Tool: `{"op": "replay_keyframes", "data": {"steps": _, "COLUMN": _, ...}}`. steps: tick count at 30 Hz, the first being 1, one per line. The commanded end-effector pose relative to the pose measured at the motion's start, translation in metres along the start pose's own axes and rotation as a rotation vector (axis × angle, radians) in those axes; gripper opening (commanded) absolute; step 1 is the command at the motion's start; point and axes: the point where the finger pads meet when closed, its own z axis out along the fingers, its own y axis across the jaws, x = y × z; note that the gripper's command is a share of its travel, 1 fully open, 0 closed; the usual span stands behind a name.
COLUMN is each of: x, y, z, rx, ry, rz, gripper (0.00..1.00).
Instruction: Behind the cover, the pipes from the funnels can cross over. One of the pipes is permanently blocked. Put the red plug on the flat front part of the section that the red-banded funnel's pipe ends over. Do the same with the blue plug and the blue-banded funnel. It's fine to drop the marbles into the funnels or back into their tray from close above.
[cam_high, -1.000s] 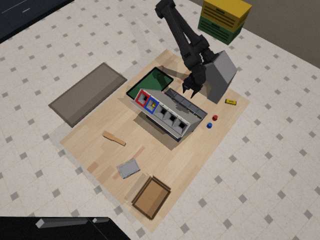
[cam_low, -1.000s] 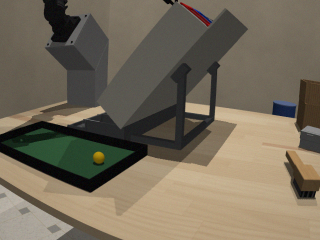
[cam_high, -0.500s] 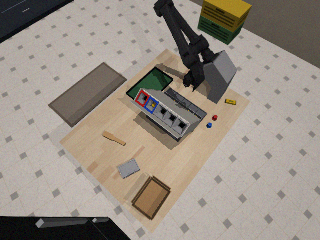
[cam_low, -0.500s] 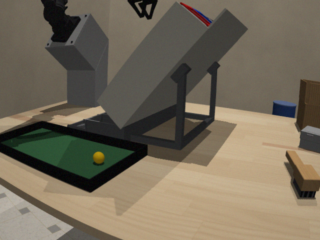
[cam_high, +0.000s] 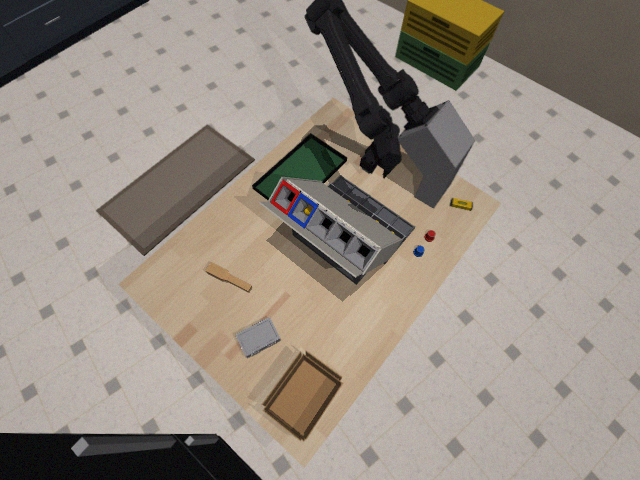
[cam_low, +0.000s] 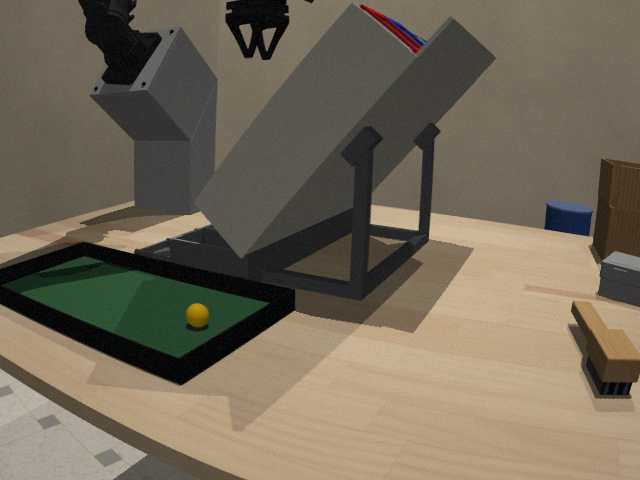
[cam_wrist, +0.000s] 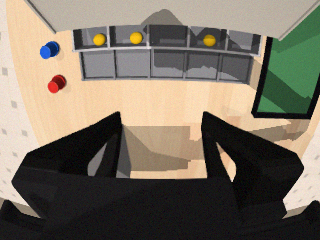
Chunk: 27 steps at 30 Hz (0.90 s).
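My gripper (cam_high: 379, 167) (cam_low: 256, 41) (cam_wrist: 161, 119) is open and empty. It hangs in the air behind the tilted grey cover (cam_low: 330, 129), above the row of sections (cam_high: 373, 205) (cam_wrist: 165, 65). In the wrist view, yellow marbles lie in the first (cam_wrist: 99, 39), second (cam_wrist: 136, 37) and fourth (cam_wrist: 209, 40) sections from the left. The red plug (cam_high: 429, 235) (cam_wrist: 56, 84) and the blue plug (cam_high: 418, 251) (cam_wrist: 48, 50) stand on the table beside the row. The red-banded funnel (cam_high: 283, 197) and the blue-banded funnel (cam_high: 302, 210) sit at the cover's top; a marble (cam_high: 308, 210) shows in the blue one. Another marble (cam_low: 197, 314) lies in the green tray (cam_high: 305, 162) (cam_low: 129, 351) (cam_wrist: 285, 85).
The grey arm pedestal (cam_high: 436, 149) (cam_low: 160, 129) stands behind the sections. A wooden brush (cam_high: 227, 276) (cam_low: 607, 351), a small grey box (cam_high: 257, 336), a cardboard box (cam_high: 302, 395) and a small yellow block (cam_high: 461, 203) lie on the table. Stacked crates (cam_high: 447, 36) stand on the floor.
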Motion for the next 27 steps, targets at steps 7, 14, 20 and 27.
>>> {"op": "replay_keyframes", "data": {"steps": 7, "x": 0.0085, "y": -0.0095, "z": 0.0069, "rx": -0.006, "ry": 0.036, "rz": 0.025, "gripper": 0.59}}
{"op": "replay_keyframes", "data": {"steps": 14, "x": 0.0045, "y": -0.0036, "z": 0.0037, "rx": -0.004, "ry": 0.017, "rz": 0.009, "gripper": 0.59}}
{"op": "replay_keyframes", "data": {"steps": 20, "x": 0.0045, "y": -0.0036, "z": 0.0037, "rx": -0.004, "ry": 0.017, "rz": 0.009, "gripper": 0.59}}
{"op": "replay_keyframes", "data": {"steps": 27, "x": 0.0078, "y": -0.0057, "z": 0.0063, "rx": -0.002, "ry": 0.027, "rz": 0.009, "gripper": 0.59}}
